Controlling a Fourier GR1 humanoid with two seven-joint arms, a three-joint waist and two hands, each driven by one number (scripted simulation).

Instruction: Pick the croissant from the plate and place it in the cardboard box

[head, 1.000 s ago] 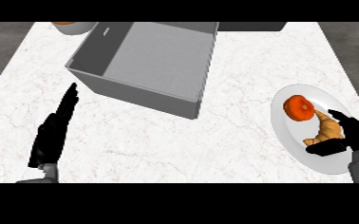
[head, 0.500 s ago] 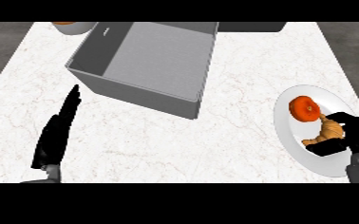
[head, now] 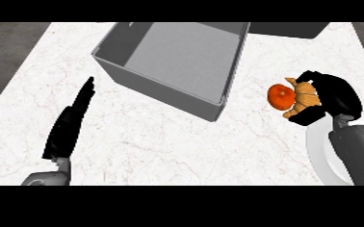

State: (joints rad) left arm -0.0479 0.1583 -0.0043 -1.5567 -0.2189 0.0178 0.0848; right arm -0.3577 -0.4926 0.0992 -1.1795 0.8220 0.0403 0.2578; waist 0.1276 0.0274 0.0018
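The golden croissant (head: 304, 101) is in my right hand (head: 334, 96), whose fingers and thumb curl round it. Hand and croissant are above and to the left of the white plate (head: 318, 154), near the right edge. The grey open-topped box (head: 131, 77) stands at the upper middle, its near right corner a short way left of the croissant. A red-orange round fruit (head: 281, 96) touches the croissant's left side; I cannot tell whether it lies on the counter or is lifted. My left hand (head: 69, 127) rests open at the lower left, fingers straight and pointing up.
My grey right forearm (head: 348, 146) covers part of the plate. A dark object (head: 288, 29) lies at the counter's back edge, right of the box. White marble counter (head: 177, 144) stretches between the hands.
My right hand has closed on the croissant and carried it up and left off the plate, toward the box. The round fruit has come along beside it. The left hand stays resting.
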